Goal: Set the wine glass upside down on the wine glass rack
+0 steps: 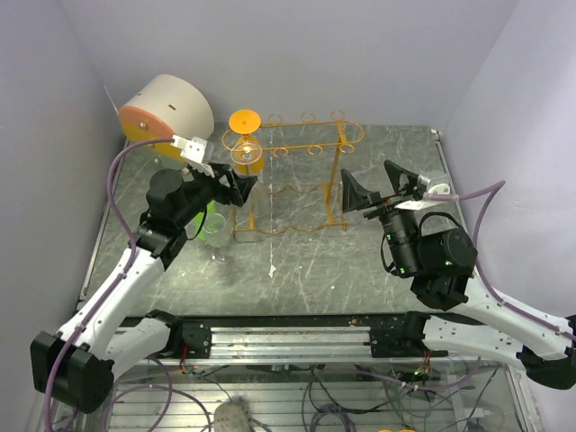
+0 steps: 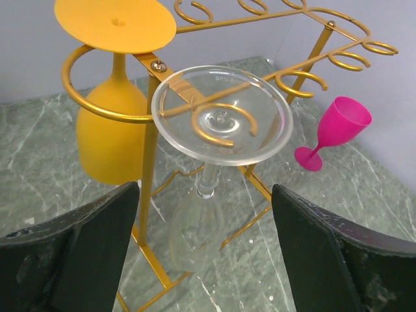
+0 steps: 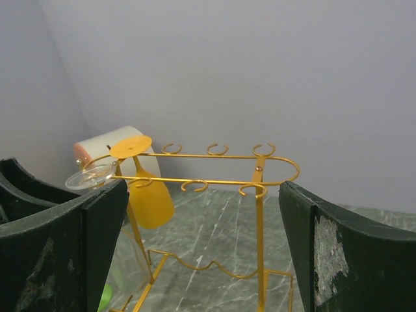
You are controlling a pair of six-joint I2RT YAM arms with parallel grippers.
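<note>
A: Where is the wine glass (image 2: 221,117) sitting?

B: It is hanging upside down in an end loop of the wine glass rack (image 3: 260,221). Its foot is resting on the ring and its bowl is dangling below. Because it is clear, its rim is blurring into the marble table (image 1: 360,270) and is hard to trace.

A: Is the left gripper (image 1: 238,189) holding it?

B: No. Its jaws are standing wide, one finger on either side of the bowl, and neither is touching the glass. It is gripping nothing. The wrist view is cutting both fingers off at the bottom edge.

A: And the right gripper (image 1: 376,187)?

B: It is also spread wide and carrying nothing, and it is pointing at the rack's other end from well apart. Its fingers are filling the lower corners of its own view and covering part of the rack's base.

A: Is anything else half hidden?

B: An orange glass (image 2: 110,136) is hanging inverted in the neighbouring loop. A pink glass (image 2: 342,120) is standing upright beyond the rack, though I am failing to pick it out from overhead. A green glass (image 1: 214,227) is peeking out under the left arm. It is mostly covered, so I cannot tell how it is standing.
</note>
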